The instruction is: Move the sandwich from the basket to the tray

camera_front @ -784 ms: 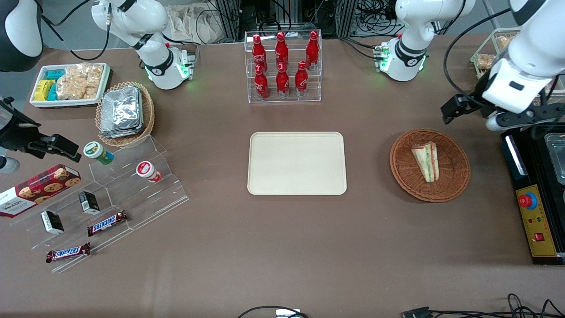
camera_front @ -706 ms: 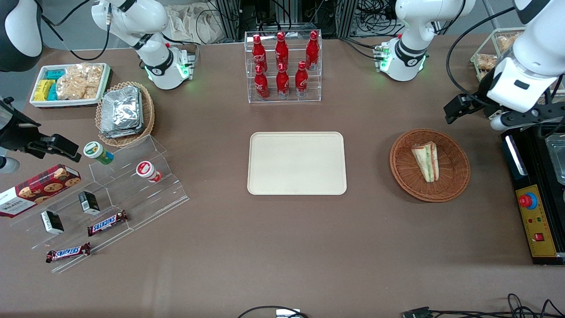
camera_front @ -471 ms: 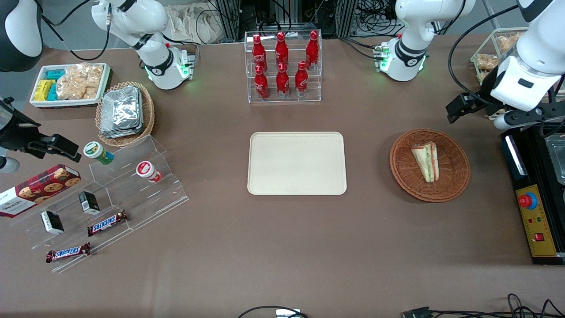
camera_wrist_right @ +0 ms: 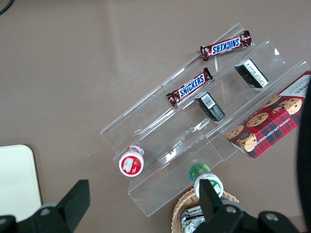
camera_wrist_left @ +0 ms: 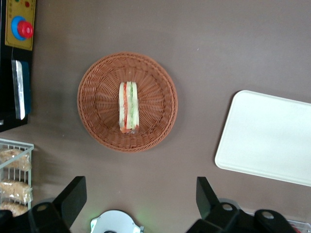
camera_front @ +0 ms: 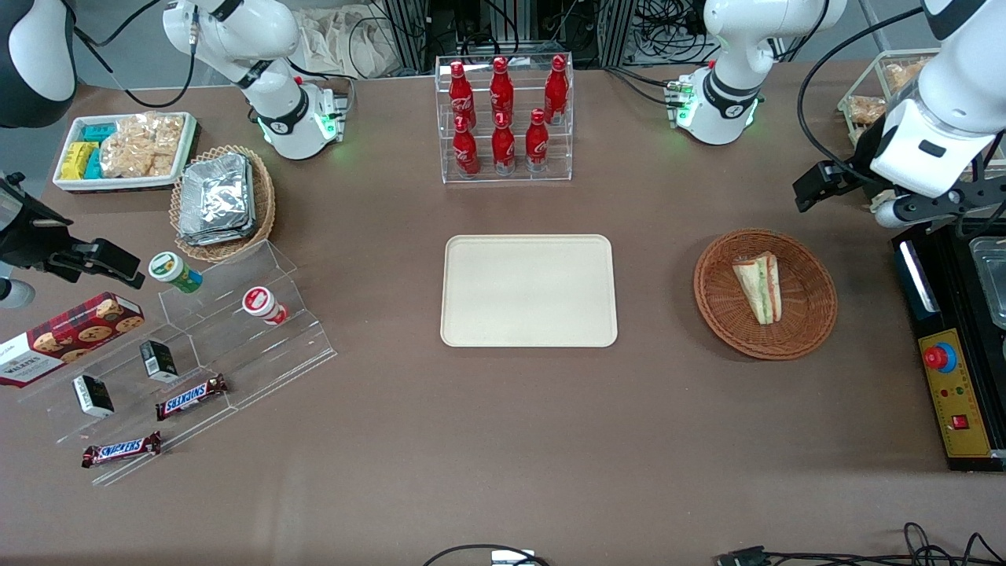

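Observation:
The sandwich point(camera_front: 759, 287), a pale wedge with green and red-orange layers, lies in the round reddish-brown basket point(camera_front: 809, 303) toward the working arm's end of the table. The cream tray point(camera_front: 528, 291) sits bare at mid-table beside the basket. My left gripper point(camera_front: 931, 206) hangs high above the table, farther from the front camera than the basket and off to its side, clear of the black box. In the left wrist view the gripper point(camera_wrist_left: 140, 194) is open wide and empty, with the sandwich point(camera_wrist_left: 129, 107), basket point(camera_wrist_left: 97, 104) and tray point(camera_wrist_left: 267, 136) all apart from it.
A black control box with a red button point(camera_front: 951, 377) stands next to the basket at the table's end. A wire rack of snacks point(camera_front: 864, 102) and the arm's base point(camera_front: 719, 102) lie farther back. A clear rack of red bottles point(camera_front: 503, 118) stands farther back than the tray.
My left gripper has barely moved. The sandwich, basket and tray have not moved.

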Controlling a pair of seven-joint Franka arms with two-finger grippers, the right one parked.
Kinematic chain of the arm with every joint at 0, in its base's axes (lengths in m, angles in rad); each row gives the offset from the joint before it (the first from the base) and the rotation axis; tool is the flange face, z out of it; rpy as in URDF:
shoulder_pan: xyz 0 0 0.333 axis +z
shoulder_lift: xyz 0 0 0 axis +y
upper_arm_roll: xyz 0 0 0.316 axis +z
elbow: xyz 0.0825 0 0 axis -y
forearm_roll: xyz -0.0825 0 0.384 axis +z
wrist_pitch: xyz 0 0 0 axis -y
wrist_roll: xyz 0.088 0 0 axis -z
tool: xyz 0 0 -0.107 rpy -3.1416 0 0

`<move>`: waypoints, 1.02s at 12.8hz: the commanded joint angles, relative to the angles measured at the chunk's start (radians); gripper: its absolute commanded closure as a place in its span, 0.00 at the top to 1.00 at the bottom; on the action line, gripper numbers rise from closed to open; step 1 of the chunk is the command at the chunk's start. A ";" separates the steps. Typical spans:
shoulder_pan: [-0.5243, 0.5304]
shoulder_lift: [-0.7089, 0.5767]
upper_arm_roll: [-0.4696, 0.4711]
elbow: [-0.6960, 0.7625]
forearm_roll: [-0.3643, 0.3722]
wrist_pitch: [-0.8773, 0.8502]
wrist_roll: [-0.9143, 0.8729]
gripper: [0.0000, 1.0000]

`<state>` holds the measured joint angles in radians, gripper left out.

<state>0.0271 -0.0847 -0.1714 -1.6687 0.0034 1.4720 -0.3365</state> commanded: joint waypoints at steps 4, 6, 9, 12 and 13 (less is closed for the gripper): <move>0.002 -0.203 0.102 -0.423 0.082 0.207 -0.015 1.00; 0.002 -0.222 0.102 -0.471 0.096 0.229 -0.018 1.00; 0.004 -0.214 0.124 -0.581 0.096 0.371 -0.018 1.00; 0.004 -0.153 0.141 -0.716 0.096 0.603 -0.018 1.00; 0.004 -0.115 0.141 -0.745 0.093 0.681 -0.018 1.00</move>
<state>0.0342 -0.2425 -0.0323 -2.3516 0.0866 2.0348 -0.3420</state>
